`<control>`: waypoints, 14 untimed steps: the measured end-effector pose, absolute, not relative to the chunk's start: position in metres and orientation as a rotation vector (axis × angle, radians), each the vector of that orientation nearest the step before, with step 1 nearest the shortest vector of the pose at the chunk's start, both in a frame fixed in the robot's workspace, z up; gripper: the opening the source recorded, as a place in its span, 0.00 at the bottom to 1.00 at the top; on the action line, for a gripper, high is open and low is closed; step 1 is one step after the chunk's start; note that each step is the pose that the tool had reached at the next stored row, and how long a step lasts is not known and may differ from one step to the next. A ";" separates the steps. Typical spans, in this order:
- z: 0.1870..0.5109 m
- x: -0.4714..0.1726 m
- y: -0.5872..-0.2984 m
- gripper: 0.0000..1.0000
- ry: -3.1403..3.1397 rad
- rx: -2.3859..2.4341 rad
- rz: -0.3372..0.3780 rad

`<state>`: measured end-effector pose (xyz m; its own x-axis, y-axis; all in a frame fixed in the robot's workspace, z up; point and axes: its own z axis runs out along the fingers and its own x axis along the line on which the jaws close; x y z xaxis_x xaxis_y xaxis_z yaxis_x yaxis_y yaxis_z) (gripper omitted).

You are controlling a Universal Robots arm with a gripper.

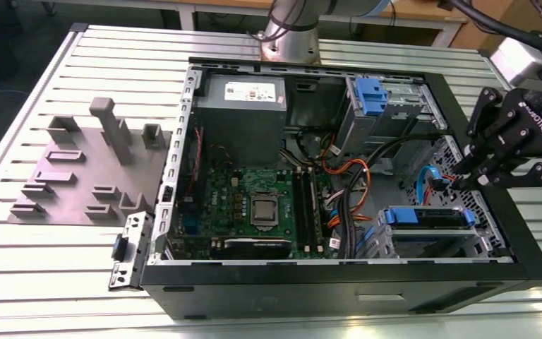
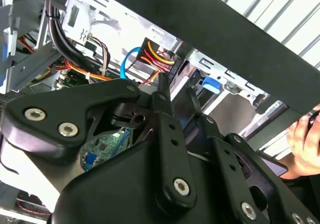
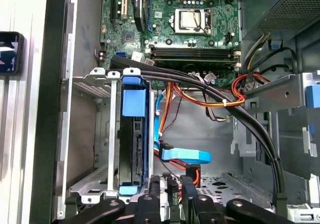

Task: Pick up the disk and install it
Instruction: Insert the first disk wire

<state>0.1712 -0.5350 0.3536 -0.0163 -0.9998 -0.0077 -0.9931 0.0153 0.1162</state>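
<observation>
Exterior view first: I see a slatted pale metal table [image 1: 26,268] carrying an open black computer case [image 1: 497,233] lying on its side, with a grey moulded fixture plate [image 1: 73,176] resting on the slats toward the exterior view's left. Behind the table there is a strip of wooden bench [image 1: 346,15] and the arm's silver base column [image 1: 290,32].

Inside the case I make out the grey power supply [image 1: 243,106], the green circuit board [image 1: 252,205] and a bundle of orange and black cables [image 1: 351,173].

The disk [image 1: 426,217] sits in the drive cage at the case's corner nearest the exterior view's right — already seated between the cage walls. In the first wrist view the disk [image 3: 134,134] stands on edge, its long axis running along the cage's depth, one blue-capped end toward the circuit board and the other toward the camera.

My gripper [image 1: 467,176] hangs over the case's rim on that side, just beside the cage; in the first wrist view its fingers [image 3: 155,186] are nearly together with a narrow gap between them — nothing held.

A blue data cable [image 3: 182,155] lies near the cage.
</observation>
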 end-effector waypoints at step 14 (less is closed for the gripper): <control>0.344 0.175 -0.525 0.31 -2.164 2.137 -0.104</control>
<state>0.1752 -0.5251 0.3441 -0.0111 -0.9997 0.0223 -0.9929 0.0136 0.1178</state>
